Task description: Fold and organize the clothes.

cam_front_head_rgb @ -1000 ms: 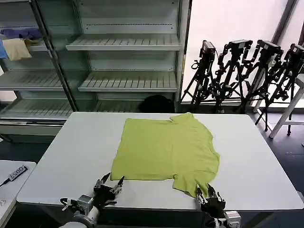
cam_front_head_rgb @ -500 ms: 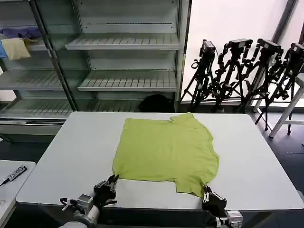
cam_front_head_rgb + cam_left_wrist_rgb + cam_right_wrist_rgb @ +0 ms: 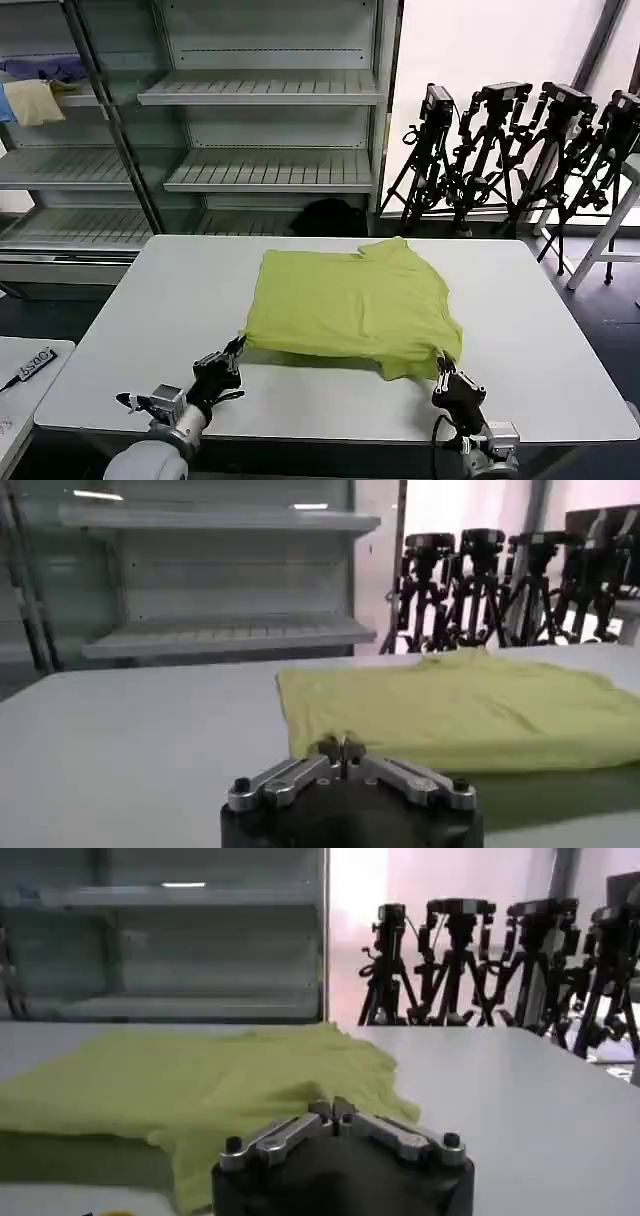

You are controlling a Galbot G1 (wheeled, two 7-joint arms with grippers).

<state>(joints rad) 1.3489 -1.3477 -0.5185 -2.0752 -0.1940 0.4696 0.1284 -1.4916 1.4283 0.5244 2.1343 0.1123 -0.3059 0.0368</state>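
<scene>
The clothes, one lime yellow-green T-shirt (image 3: 350,305), lie spread on the white table (image 3: 150,330), with the near edge lifted off the surface and a shadow under it. My left gripper (image 3: 236,351) is shut on the shirt's near left corner. My right gripper (image 3: 443,366) is shut on the near right corner. In the left wrist view the shut left gripper (image 3: 340,748) pinches the T-shirt (image 3: 460,715) edge. In the right wrist view the right gripper (image 3: 332,1114) pinches the T-shirt (image 3: 180,1088) the same way.
Grey shelving (image 3: 260,95) stands behind the table, with a pale yellow cloth (image 3: 35,102) and a blue cloth (image 3: 45,68) on a left shelf. Several black camera tripods (image 3: 520,150) stand at the back right. A small side table (image 3: 25,375) sits at the left.
Both grippers went from open beside the shirt's near edge to shut on its two near corners, then lifted that edge and carried it away from me.
</scene>
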